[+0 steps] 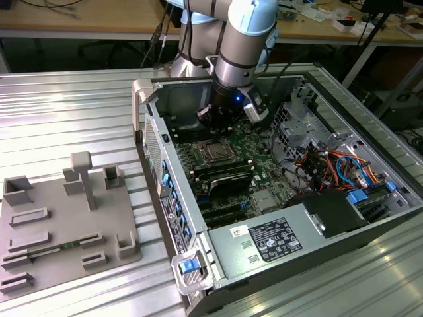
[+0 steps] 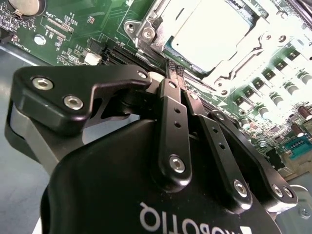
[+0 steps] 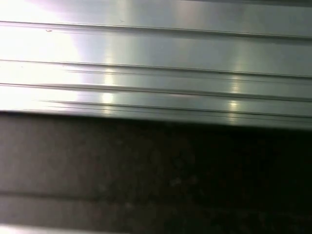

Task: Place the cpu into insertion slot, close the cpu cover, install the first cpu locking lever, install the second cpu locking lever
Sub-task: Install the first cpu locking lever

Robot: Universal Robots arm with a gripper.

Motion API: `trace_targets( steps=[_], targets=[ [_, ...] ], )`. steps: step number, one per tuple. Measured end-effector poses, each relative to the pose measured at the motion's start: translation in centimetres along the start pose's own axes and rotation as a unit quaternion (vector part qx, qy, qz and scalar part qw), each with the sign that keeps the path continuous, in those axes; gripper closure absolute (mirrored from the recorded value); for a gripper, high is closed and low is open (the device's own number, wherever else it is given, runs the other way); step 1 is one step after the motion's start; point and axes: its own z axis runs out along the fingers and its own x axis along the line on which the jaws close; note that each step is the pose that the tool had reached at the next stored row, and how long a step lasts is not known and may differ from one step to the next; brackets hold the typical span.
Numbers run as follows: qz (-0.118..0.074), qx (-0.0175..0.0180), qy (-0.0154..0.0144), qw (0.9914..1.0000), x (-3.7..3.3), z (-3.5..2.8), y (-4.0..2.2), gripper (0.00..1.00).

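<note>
A: Where's the cpu (image 2: 210,30)?

B: Seated in the slot (image 1: 215,152) on the motherboard (image 1: 254,173), silver face up. In the second wrist view the cover (image 2: 161,30) lies flat around it, framing the chip.

A: And the gripper (image 2: 175,68)?

B: Just off the slot, over the board. Its two black fingers (image 2: 170,105) are pressed together with nothing between them. In the exterior view the gripper (image 1: 218,119) hangs inside the open case (image 1: 284,238), on the far side of the slot, close above the board.

A: Are the levers locked?

B: Can't tell; the metal around the slot is too glary.

A: Anything else near the case?

B: A grey fixture (image 1: 66,224) lies on the ribbed table (image 1: 66,119), well apart from the case, toward the exterior view's left
</note>
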Motion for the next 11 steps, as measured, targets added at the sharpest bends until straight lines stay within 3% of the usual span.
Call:
trace_targets(
  steps=[11],
  targets=[
    [0.0, 0.0012, 0.0003, 1.0, -0.17, 0.09, 0.04, 0.89]
  ],
)
